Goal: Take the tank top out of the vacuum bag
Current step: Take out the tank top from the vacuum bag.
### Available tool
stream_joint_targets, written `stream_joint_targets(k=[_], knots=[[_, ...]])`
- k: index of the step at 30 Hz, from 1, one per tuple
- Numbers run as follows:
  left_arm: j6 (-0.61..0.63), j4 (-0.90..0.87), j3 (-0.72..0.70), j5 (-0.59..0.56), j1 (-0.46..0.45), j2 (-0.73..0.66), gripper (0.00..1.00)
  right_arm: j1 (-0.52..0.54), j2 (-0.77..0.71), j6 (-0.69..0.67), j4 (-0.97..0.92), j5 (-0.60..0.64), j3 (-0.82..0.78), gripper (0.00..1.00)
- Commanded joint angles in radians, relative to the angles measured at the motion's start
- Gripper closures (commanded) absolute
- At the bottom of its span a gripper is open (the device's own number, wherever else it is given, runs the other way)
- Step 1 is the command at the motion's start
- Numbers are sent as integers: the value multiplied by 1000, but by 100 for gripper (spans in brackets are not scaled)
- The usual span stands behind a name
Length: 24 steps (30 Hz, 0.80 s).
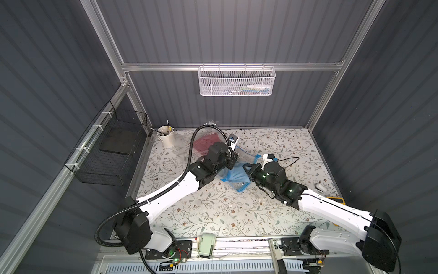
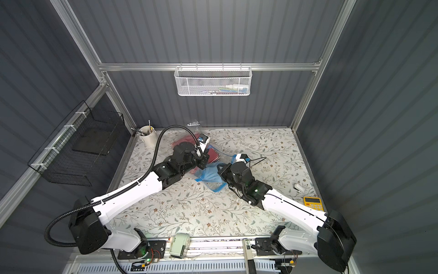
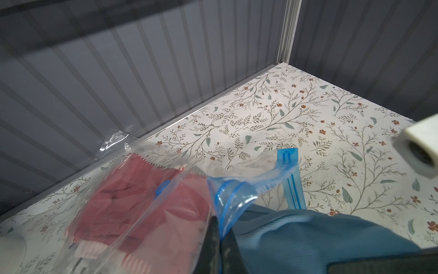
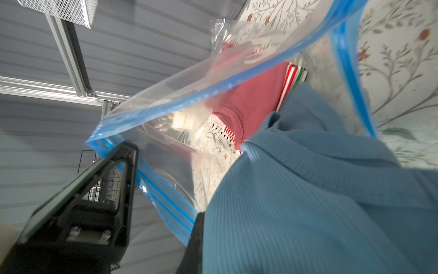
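The vacuum bag [image 1: 203,142] is clear crinkly plastic lying at mid-table, with its blue zip strip [image 3: 248,187] pulled apart into an open mouth. A red garment [image 3: 142,194] and the round blue valve cap [image 3: 162,187] show through the plastic. The blue ribbed tank top [image 1: 233,175] [image 4: 308,201] bulges out through the mouth. My left gripper [image 3: 221,227] [image 1: 233,161] is shut on the zip strip edge. My right gripper [image 4: 201,220] [image 1: 246,169] is shut on the tank top, whose cloth hides one finger. In both top views the two grippers meet over the bag mouth [image 2: 211,175].
A white cup of tools [image 1: 166,137] stands at the back left by the bag. A black wire basket [image 1: 111,154] hangs on the left wall and a white mesh basket [image 1: 237,81] on the back rail. A yellow calculator [image 2: 313,203] and a small white object [image 1: 321,188] lie at the right.
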Motion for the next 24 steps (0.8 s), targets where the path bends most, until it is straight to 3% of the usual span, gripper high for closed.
stream_joint_targets(k=[1, 24], knots=[[16, 2, 4, -8, -4, 17, 100, 2, -59, -36, -93, 43, 41, 100], [18, -1, 8, -3, 16, 5, 100, 4, -279, -82, -365, 102, 161, 100]])
